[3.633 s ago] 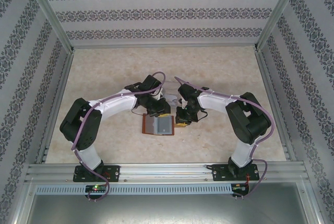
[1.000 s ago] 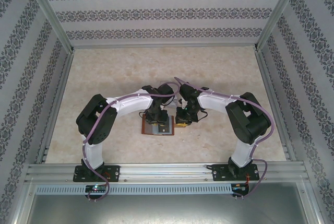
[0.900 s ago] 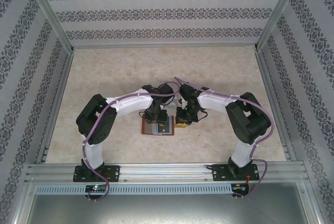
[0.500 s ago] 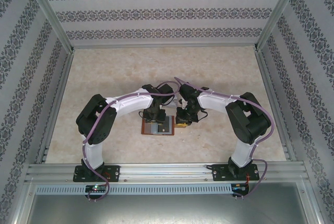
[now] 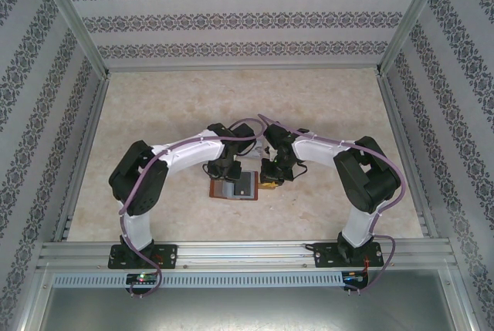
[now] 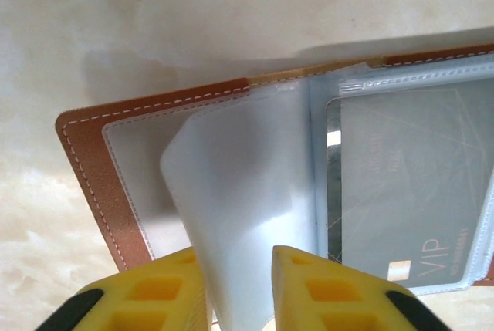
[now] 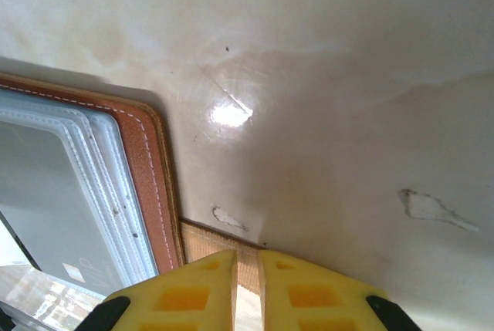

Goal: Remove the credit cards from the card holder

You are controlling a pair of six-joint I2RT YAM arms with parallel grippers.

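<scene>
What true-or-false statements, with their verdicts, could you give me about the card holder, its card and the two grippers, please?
1. The card holder lies open on the table. True.
2. The left gripper is closing on a clear sleeve page of the holder. True.
3. The grey VIP card lies loose on the table. False: it sits inside a clear sleeve of the holder.
4. The right gripper stands wide open. False: its fingers are closed on the tan strap tab.
</scene>
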